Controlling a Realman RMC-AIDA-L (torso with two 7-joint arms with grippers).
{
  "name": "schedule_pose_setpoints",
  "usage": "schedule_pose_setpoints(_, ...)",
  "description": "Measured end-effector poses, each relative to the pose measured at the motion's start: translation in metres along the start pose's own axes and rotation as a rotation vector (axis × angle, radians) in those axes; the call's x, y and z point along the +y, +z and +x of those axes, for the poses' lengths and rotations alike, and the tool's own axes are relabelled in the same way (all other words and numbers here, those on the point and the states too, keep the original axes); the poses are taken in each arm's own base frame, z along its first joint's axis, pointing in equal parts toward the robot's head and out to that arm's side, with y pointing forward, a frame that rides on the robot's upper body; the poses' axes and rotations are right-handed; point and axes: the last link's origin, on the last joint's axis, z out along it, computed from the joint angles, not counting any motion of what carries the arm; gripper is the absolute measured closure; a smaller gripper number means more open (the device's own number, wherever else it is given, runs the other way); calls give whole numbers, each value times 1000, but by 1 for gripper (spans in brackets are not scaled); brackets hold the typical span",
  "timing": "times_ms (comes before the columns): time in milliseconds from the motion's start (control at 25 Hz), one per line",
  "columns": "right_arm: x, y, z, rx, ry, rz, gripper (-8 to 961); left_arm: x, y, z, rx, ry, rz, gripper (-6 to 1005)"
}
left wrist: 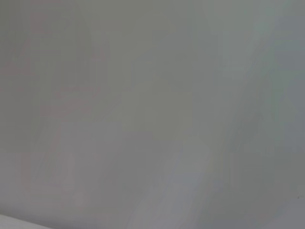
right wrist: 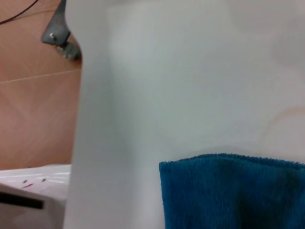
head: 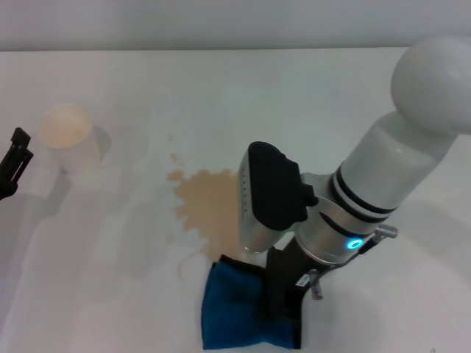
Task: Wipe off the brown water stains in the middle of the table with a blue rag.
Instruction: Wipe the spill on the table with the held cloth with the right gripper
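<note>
My right gripper (head: 283, 305) is down on the blue rag (head: 239, 309), near edge of the table (head: 132, 95), wrist pitched steeply so the dark fingers (head: 276, 290) press into the cloth from above. I can't tell how far the fingers are spread or whether they pinch the cloth or just pin it; the wrist body hides the tips. The right wrist view shows the rag's (right wrist: 233, 191) terry surface at the lower right, no fingers.

The rag sits just on the near side of the brown water stains (head: 210, 202), its far edge touching or just short of the blotch. That placement makes sense to me: start at the near rim, then push away through the puddle.

The stain looks untouched, with small splatter dots toward the far-left. So I judge the wiping hasn't begun.

A white paper cup (head: 70, 140) stands far-left, well apart from the stain, out of the wipe path.

My left gripper (head: 15, 158) is parked at the left edge, clear of the work. I can't tell its opening; its wrist view shows nothing but blank surface.
</note>
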Motion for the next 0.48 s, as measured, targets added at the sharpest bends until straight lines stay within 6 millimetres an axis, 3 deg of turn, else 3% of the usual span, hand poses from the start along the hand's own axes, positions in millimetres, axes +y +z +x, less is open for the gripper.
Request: schedule_pose_setpoints(480,-16,13,-11,-114,-19,169,899,1,1,0,1,-1,-2,109)
